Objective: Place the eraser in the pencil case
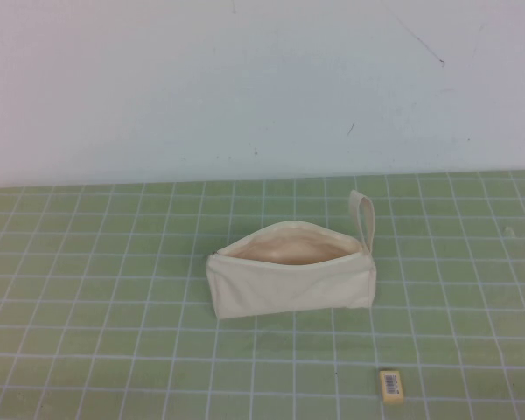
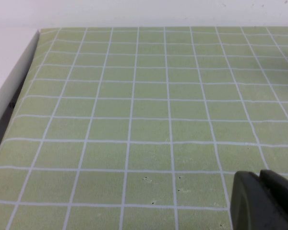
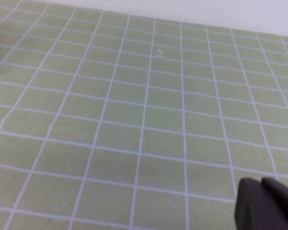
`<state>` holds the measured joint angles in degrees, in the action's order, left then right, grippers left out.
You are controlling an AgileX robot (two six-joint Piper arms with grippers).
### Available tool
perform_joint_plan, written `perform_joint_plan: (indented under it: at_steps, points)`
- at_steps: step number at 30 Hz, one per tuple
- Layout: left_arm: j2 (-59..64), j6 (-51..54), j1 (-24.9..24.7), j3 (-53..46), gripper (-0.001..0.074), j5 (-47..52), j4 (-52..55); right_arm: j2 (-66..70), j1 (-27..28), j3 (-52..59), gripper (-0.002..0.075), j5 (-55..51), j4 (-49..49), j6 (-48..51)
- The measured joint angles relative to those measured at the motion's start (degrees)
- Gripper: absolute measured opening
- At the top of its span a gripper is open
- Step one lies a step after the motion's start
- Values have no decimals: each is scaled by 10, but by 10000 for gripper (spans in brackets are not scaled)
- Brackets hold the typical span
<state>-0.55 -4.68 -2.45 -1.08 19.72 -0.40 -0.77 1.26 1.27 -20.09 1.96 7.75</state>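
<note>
Pencil case [image 1: 290, 278] is seen lying on the desk [image 1: 114, 289] in the high view, long side across, zip undone, mouth gaping upward with the pale peach lining exposed. Loop strap [image 1: 362, 217] is carried at its right end and laid back toward the white wall [image 1: 245, 79]

Eraser [image 1: 391, 386] is seen flat on the green grid mat, label up, at the near edge of the desk, off the case's right end and well apart from it; no contact with anything but the desk

Neither arm is caught in the high view. Left claw [image 2: 264, 201] is visible only in the left wrist view as a dark tip in the corner, held above bare grid squares; only mat, the desk's left edge and the wall are seen ahead of it, neither case nor eraser. Whether its fingers are apart or together cannot be told

Right claw [image 3: 266, 203] is likewise shown only as a dark tip in the right wrist view, above empty grid; a pale sliver is cut off at the frame edge well off from it, too little to be identified. Eraser is not caught near this claw. Finger state cannot be told here either
</note>
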Motion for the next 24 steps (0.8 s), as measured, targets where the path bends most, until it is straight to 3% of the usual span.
perform_joint_plan:
  at_steps: [16,24]
  points:
    - [0,0,0,0,-1,0,0,0,0,3,-1,18,2,0]
    - [0,1,0,0,-1,0,0,0,0,3,-1,183,6,0]
